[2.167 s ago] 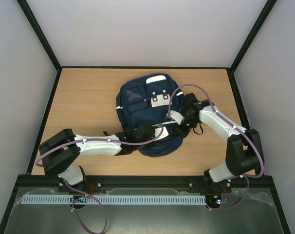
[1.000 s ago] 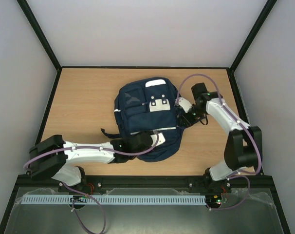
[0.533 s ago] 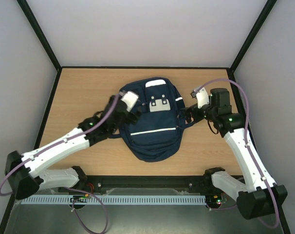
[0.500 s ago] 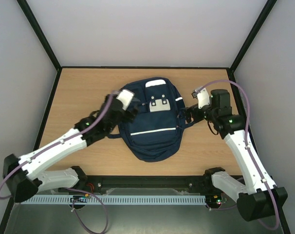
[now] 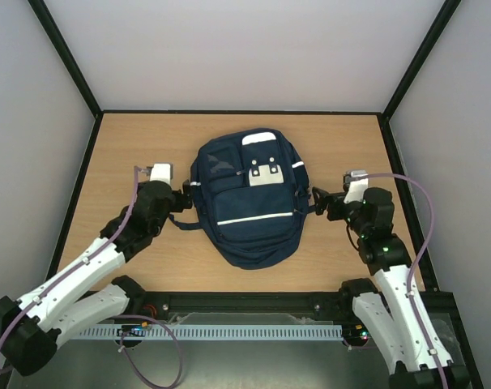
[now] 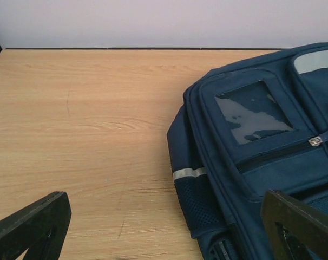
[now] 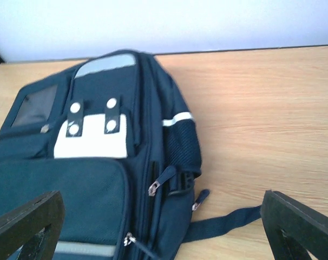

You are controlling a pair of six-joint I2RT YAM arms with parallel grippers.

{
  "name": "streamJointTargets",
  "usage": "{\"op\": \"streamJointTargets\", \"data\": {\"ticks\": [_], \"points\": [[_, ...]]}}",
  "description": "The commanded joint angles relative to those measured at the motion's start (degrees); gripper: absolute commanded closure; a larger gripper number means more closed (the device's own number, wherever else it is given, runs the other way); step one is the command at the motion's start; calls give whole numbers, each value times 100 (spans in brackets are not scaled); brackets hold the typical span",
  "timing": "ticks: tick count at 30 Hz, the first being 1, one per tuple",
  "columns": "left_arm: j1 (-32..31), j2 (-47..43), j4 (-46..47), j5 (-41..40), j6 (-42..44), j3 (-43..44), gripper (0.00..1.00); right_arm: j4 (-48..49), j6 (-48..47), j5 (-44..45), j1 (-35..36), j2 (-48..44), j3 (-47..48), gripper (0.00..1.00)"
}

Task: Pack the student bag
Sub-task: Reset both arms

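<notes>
The student bag (image 5: 247, 198) is a navy backpack with white stripes and a white patch, lying flat, front up, in the middle of the wooden table. My left gripper (image 5: 181, 200) hovers just off its left side, open with nothing held; in the left wrist view the left gripper (image 6: 164, 233) frames the student bag's (image 6: 261, 135) side mesh pocket. My right gripper (image 5: 330, 203) sits off the bag's right side, also open. In the right wrist view the right gripper (image 7: 161, 227) spans the student bag (image 7: 99, 162), with its zipper pulls in sight.
A dark strap (image 7: 229, 223) trails from the bag's right side onto the table (image 5: 132, 154); another strap (image 5: 183, 224) pokes out on the left. Black frame rails (image 5: 79, 186) and white walls bound the table on three sides.
Both arms have drawn back from the bag toward the near edge and out to its sides. Both grippers went from partly closed to wide open. The bag now lies uncovered.
</notes>
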Motion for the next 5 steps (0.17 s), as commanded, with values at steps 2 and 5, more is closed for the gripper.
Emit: {"op": "streamJointTargets", "data": {"ticks": [2, 5], "points": [[179, 115, -3, -171, -287, 249, 1, 486, 513, 279, -223, -113, 11, 1], [185, 28, -10, -188, -256, 193, 1, 402, 535, 260, -298, -10, 104, 1]]}}
